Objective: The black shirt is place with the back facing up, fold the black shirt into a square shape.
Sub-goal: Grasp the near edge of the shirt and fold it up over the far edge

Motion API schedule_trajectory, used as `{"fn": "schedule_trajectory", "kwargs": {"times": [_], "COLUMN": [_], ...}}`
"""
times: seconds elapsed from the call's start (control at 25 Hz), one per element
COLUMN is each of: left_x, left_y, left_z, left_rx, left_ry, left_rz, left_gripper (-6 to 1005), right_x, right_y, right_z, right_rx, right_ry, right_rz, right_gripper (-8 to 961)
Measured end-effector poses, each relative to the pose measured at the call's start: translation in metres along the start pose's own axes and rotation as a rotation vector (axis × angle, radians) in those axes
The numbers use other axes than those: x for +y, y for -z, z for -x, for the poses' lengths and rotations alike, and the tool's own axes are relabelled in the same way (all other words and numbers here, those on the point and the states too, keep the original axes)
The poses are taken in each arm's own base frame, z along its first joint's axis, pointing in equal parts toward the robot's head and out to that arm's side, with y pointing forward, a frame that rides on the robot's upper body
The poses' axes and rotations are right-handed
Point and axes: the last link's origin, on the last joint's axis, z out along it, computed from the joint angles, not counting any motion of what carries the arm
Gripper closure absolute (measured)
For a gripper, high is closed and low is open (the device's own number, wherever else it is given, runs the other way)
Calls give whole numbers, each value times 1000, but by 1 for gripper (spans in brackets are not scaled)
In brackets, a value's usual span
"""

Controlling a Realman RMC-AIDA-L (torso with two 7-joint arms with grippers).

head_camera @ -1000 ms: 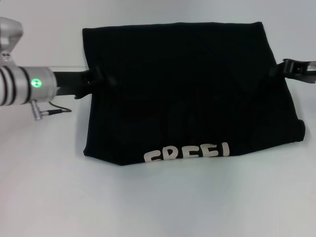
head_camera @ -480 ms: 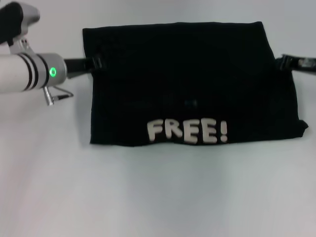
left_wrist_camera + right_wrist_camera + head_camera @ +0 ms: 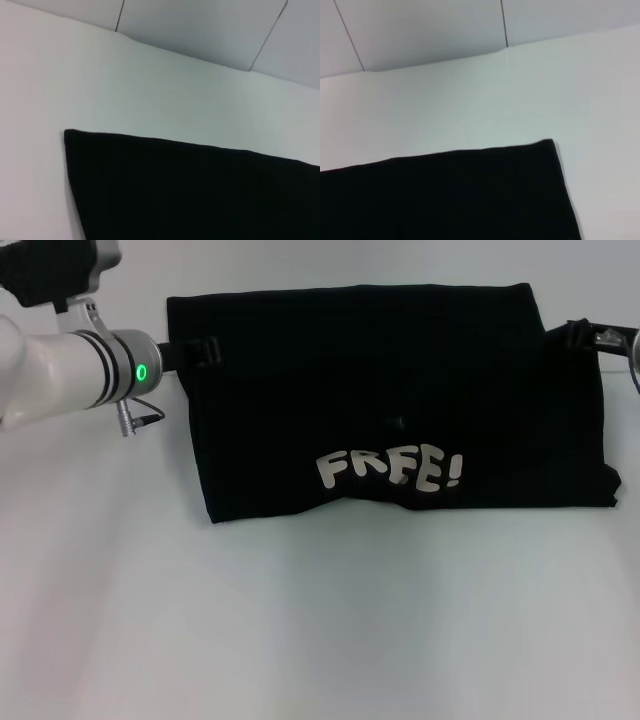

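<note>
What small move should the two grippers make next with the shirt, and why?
Probably carry the lifted flap on to the far edge and lay it flat. The left gripper and right gripper sit at the sides of the black shirt, whose "FREE!" print faces up, not yet flat.

A black shirt (image 3: 400, 400) bore off-white block lettering (image 3: 390, 469) reading "FREE!". It lay on a plain white table (image 3: 300, 630). The left arm (image 3: 60, 365) was white with black bands and a green light.

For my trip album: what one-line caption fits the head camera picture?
Two robot arms, left gripper and right gripper, at the sides of a folded black shirt printed "FREE!" on a white table.
</note>
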Motion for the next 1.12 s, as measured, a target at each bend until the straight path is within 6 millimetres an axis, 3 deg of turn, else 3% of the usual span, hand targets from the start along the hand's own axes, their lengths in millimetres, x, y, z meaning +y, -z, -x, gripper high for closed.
{"fn": "schedule_trajectory", "kwargs": {"times": [0.56,0.92,1.08,1.12], "left_x": [-7,8,18,19], "left_y": [8,2,-2,0], "left_z": [-15,-2,1,0], "left_rx": [12,12,-17,-27], "left_ry": [-220,-264,-229,-201], "left_rz": [1,2,31,51], "left_gripper": [887,880,877,876], "right_x": [21,26,24,24], "right_y": [-1,-6,-4,-3], "right_z": [26,2,2,6], "right_rx": [-24,38,85,97], "right_ry": [143,149,130,112], "right_rz": [38,41,69,86], "right_gripper": [910,903,900,853]}}
